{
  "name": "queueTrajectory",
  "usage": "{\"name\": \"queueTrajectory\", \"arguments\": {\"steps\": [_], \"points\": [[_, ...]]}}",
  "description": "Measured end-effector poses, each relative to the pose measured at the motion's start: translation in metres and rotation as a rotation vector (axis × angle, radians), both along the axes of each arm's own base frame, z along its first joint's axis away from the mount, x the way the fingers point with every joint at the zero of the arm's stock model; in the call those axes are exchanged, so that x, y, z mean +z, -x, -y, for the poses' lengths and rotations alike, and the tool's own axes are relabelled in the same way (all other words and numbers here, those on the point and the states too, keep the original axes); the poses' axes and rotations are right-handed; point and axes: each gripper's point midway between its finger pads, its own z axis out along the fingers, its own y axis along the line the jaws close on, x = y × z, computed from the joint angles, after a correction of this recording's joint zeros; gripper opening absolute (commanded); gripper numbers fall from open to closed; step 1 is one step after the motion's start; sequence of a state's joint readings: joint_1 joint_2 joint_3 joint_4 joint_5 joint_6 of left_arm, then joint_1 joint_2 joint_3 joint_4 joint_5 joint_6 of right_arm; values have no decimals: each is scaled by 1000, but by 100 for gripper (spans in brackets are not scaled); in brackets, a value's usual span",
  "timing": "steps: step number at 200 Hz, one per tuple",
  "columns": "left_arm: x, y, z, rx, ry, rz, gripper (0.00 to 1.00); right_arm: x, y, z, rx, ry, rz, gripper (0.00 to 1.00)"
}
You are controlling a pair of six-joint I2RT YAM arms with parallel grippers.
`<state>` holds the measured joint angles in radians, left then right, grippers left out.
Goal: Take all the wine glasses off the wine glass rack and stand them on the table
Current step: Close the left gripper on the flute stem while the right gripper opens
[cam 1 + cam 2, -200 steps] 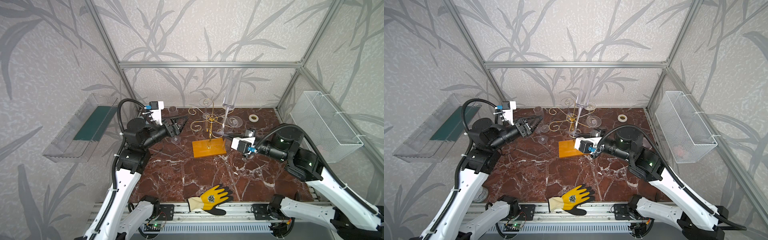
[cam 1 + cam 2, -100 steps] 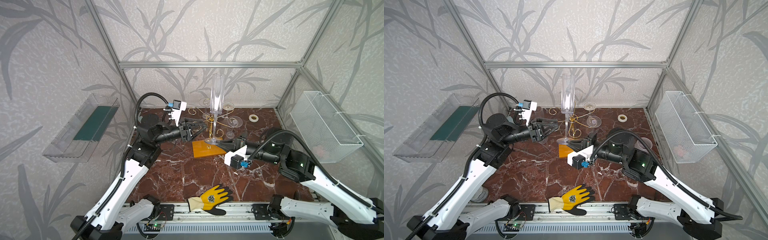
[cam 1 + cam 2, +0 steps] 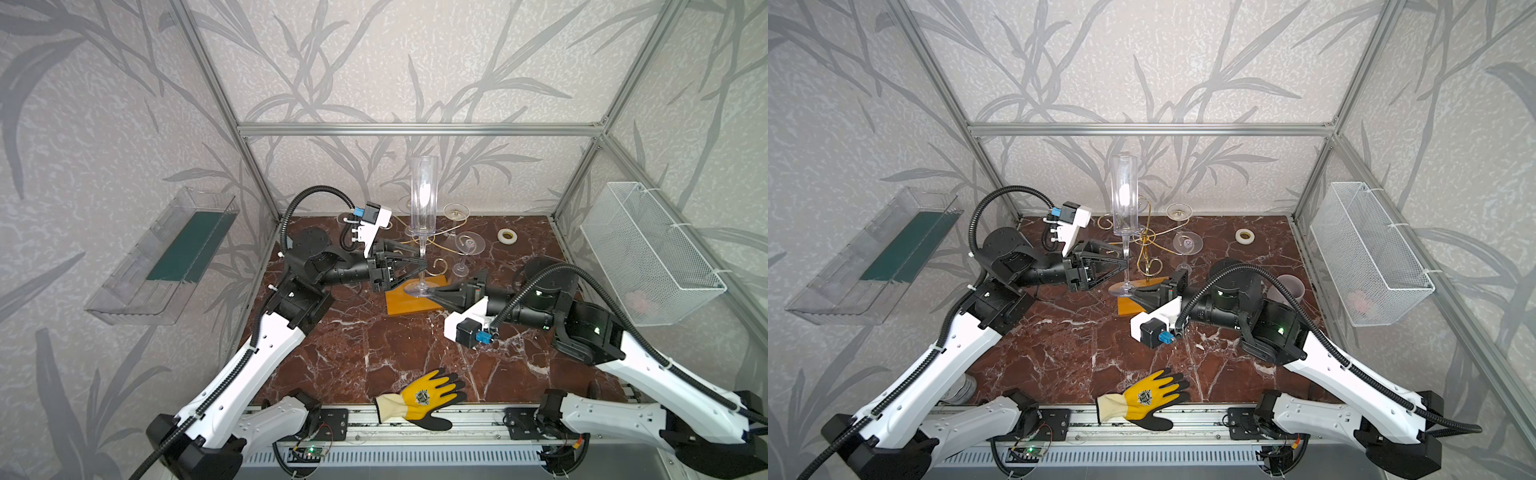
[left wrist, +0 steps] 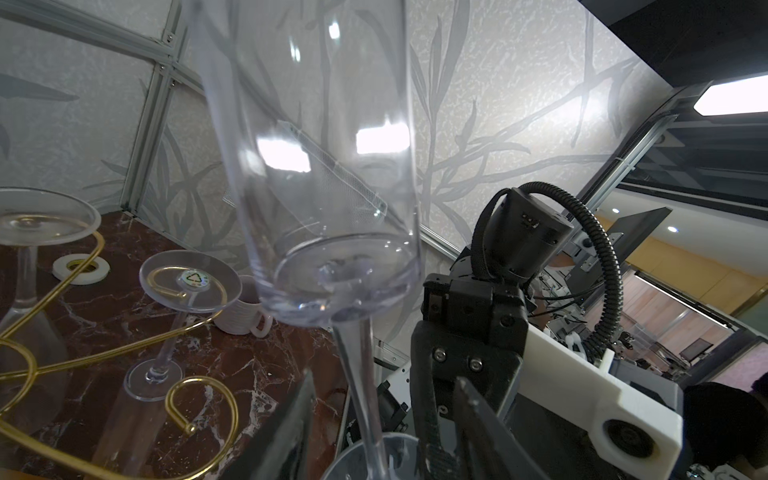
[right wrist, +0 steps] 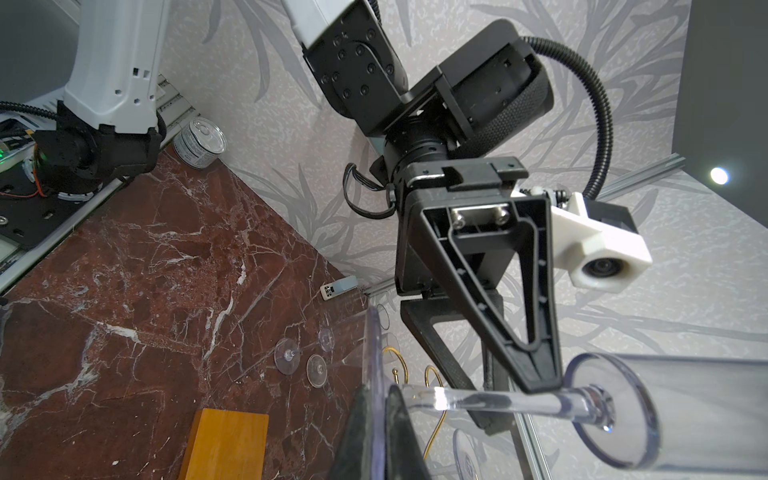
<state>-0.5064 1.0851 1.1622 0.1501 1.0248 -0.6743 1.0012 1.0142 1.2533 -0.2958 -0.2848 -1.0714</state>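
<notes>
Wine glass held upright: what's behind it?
The wine glass rack, two glasses hanging upside down on it; the right gripper covers part of its base.

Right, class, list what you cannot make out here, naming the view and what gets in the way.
Tall glass: rim cut off by the left wrist view's edge.
Rack base: mostly behind the right gripper in a top view.
Pink thing in the wire basket: blurred by mesh in both top views.
Mug: partly behind the right arm's cable in a top view.
</notes>
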Motion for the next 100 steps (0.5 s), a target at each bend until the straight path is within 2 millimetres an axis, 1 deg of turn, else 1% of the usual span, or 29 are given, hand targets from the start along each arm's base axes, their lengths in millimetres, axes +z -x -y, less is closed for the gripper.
{"name": "queueTrajectory", "arguments": {"steps": [25,51,86,100], "points": [[-5,-2,3,-5,-11,-20,39,-2,0,-2,0,9,8,0],[-7,-3,3,-5,-15,-21,24,-2,-4,-2,-21,15,27,0],[-9,-2,3,-6,-23,-20,13,-4,-2,-5,-31,25,62,0],[-9,-2,3,-7,-23,-21,6,-6,-3,-5,-37,33,74,0]]}}
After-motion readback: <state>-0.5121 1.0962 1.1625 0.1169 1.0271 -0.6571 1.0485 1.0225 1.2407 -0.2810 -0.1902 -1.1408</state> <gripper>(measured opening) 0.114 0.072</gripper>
